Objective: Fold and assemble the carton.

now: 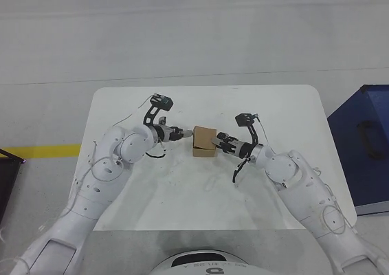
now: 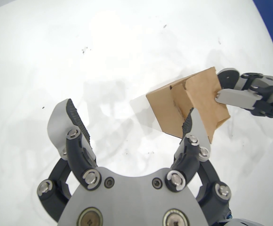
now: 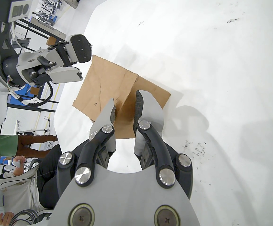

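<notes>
Top view, see? The small brown carton [image 1: 203, 142] sits around the middle of the white table [image 1: 284, 110], right between the left gripper [image 1: 183, 134] and the right gripper [image 1: 220, 144]

— And the left wrist view? Those jaws look spread wide to me

Wide apart, yes, gripping nothing. One finger overlaps a corner of the carton [image 2: 169, 109], touching or just in front, I can't tell. Across from it the right gripper [image 2: 219, 86] pinches the carton's side panel

— Right wrist view agrees: its fingers sit either side of one cardboard wall, closed onto it. What worries you?

That pinch is the only hold, I'd say. A shove from the open left finger could swing the carton round it, or buckle the wall at its crease

— It does look flimsy: plain brown cardboard, half raised, top flaps meeting at an open slit, panels creased and a bit skewed
</notes>
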Robot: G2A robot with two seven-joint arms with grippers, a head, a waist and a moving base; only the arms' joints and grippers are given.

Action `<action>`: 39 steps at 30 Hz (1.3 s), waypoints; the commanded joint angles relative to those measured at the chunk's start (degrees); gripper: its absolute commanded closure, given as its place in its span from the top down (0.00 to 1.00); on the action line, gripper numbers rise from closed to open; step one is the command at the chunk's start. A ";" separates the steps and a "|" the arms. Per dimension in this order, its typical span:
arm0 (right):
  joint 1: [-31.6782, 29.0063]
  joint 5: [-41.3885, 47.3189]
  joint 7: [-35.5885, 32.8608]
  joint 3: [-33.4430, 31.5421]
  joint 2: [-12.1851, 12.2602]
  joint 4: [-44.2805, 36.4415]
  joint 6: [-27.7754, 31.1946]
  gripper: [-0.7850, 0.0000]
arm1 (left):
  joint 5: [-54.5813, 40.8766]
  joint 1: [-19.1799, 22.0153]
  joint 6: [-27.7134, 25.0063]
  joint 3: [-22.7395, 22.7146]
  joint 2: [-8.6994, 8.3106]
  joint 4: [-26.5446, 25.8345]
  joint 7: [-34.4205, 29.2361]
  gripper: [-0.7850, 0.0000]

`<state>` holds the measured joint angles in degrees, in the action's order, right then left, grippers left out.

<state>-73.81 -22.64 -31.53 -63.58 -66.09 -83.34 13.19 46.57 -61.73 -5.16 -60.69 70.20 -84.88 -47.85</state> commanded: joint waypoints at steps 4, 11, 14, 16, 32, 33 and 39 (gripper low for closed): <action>-0.25 -0.13 -0.01 -0.21 0.05 -0.19 0.12 0.20 | 1.16 0.85 1.14 1.65 0.31 -0.52 -1.09 1.00; -0.66 -0.20 -0.04 -0.67 0.16 -0.50 0.44 0.20 | 2.34 4.01 1.56 5.89 1.35 1.66 -3.26 1.00; -0.77 -0.19 -0.15 -0.84 0.20 -0.58 0.51 0.20 | 2.44 5.13 1.29 7.09 1.72 2.97 -3.65 1.00; -0.82 -0.10 -0.15 -0.94 0.21 -0.62 0.57 0.20 | 2.23 5.47 1.12 7.26 1.84 3.66 -3.58 1.00; -0.53 -0.30 -0.34 -0.73 0.13 -0.38 0.22 0.21 | -0.67 2.29 1.49 1.42 0.86 1.65 1.18 1.00; -0.53 -0.31 -0.31 -0.70 0.12 -0.39 0.18 0.20 | -0.37 2.37 1.84 1.64 0.91 1.52 1.15 1.00; -0.56 -0.23 -0.25 -0.78 0.11 -0.40 0.24 0.20 | 0.59 4.13 1.99 4.53 1.55 2.45 -0.83 1.00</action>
<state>-74.36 -22.88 -31.76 -64.33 -65.98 -83.74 13.41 46.95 -57.94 -3.13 -56.63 71.66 -82.77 -48.19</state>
